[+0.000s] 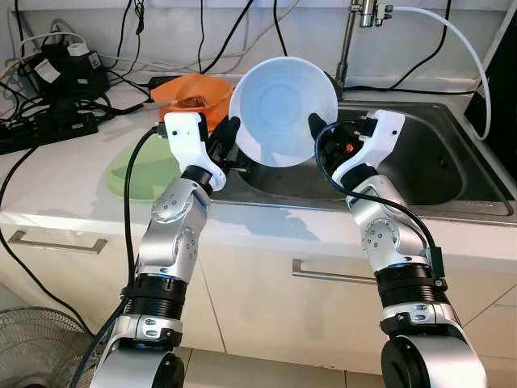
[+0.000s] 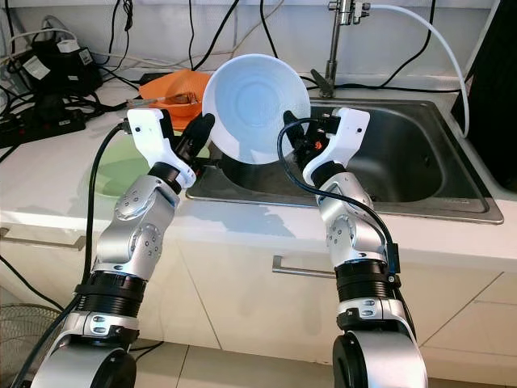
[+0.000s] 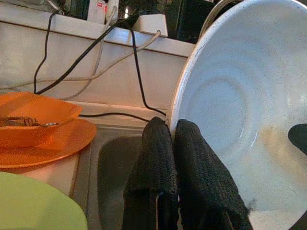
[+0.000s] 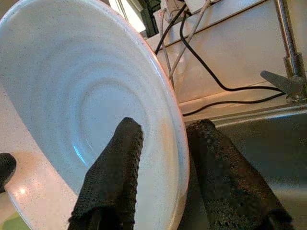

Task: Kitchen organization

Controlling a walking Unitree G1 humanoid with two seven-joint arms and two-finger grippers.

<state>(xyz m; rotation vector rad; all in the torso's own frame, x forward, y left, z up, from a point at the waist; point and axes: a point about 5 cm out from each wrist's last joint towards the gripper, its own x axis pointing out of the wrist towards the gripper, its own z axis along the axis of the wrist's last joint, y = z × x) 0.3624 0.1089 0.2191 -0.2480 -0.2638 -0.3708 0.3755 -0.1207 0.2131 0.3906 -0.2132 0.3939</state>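
Only the left (image 1: pixel 229 137) gripper pinches the white bowl's (image 1: pixel 283 109) rim, tilted above the sink (image 1: pixel 452 174) | step: carrying it | next: likely the right gripper drawing away while the left keeps holding.

The white bowl (image 1: pixel 282 101) hides part of the sink (image 1: pixel 452 174) behind it.

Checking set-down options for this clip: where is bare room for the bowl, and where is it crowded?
The left gripper alone holds the white bowl over the sink, whose basin to the right looks bare. The counter is crowded: green plate, orange dishes, cables and power strip beyond. The front counter strip is narrow.
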